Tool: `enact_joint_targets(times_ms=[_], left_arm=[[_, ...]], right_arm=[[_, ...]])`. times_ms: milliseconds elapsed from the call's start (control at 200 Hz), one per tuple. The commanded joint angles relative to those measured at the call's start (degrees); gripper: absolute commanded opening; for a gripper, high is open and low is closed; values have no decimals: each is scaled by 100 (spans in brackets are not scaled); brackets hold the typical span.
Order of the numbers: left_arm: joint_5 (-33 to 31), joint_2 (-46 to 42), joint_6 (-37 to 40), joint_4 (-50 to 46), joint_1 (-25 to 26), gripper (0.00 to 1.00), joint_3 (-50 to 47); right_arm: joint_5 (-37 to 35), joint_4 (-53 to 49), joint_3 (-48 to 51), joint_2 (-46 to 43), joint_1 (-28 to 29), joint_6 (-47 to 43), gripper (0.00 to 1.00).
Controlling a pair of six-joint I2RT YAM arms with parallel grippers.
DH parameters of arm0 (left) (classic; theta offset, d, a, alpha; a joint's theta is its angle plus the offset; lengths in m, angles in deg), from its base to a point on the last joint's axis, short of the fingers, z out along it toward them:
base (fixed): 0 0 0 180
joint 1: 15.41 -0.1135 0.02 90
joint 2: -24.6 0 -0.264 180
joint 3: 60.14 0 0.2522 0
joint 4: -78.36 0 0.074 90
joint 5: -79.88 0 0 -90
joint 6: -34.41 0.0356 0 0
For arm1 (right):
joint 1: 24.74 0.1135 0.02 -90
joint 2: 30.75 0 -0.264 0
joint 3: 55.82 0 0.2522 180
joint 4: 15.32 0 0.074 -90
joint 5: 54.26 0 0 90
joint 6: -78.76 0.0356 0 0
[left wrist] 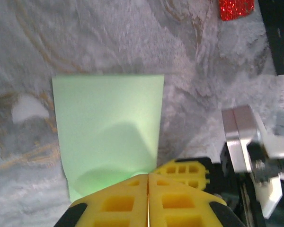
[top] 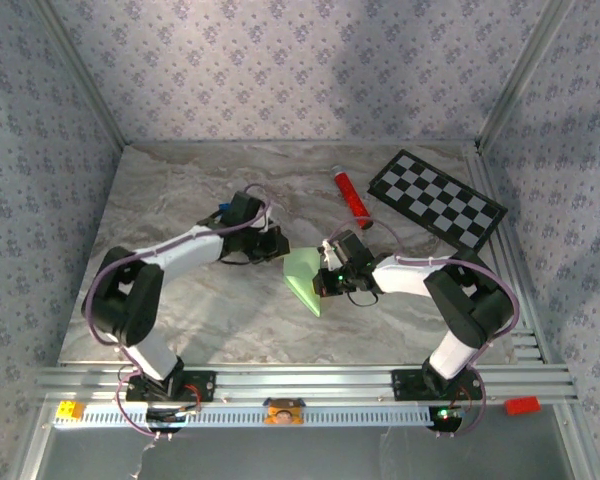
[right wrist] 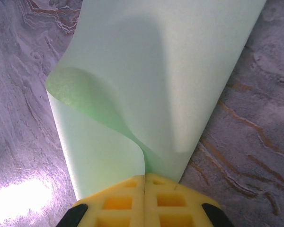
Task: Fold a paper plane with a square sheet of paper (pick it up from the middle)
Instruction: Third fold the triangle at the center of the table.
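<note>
**Handling the sheet: grip points and clearances**

Location: the square sheet of paper (top: 304, 276) sits at the middle of the table (top: 180, 190), between the two arms. It is partly doubled over and lifted off the surface.

Jaw state: the right gripper (right wrist: 144, 178) has its jaws closed on the sheet, where one layer curls over another into a soft, uncreased bend. The left gripper (left wrist: 147, 178) also has its jaws closed. They hold nothing and are above the edge of the sheet.

Handling: judge the sheet light, thin and limp.
- It sags and curls under its own weight.
- It will crease wherever it is pressed.
- It may tear or slip if the two arms pull against each other.
- Take hold near an edge or corner, and keep the layers aligned before flattening any fold.

Surroundings: the red tube (top: 351, 196) and the checkerboard (top: 438, 198) lie beyond the right arm, well apart from the sheet. The closest obstruction is the opposite gripper, just beside the hold.
</note>
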Motion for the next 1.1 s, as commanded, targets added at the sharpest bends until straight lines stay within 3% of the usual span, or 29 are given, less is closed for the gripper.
enact_joint_targets(times_ms=[0,220,485,775,1094], left_arm=[[474,-277,-728,1071,168,8,-695],[508,-318,-1318,2059,577,6,-1484],[510,-82,-1632,2557,769,0,-1545],[465,202,-1743,2650,844,0,-1488],[344,360,-1521,2144,861,0,-1284]], right_arm=[[-100,-72,-3,118,15,35,0],[-128,-78,36,119,16,55,0],[-137,-80,39,130,17,52,0],[-137,-80,62,136,15,49,0],[-139,-85,48,144,14,38,0]])
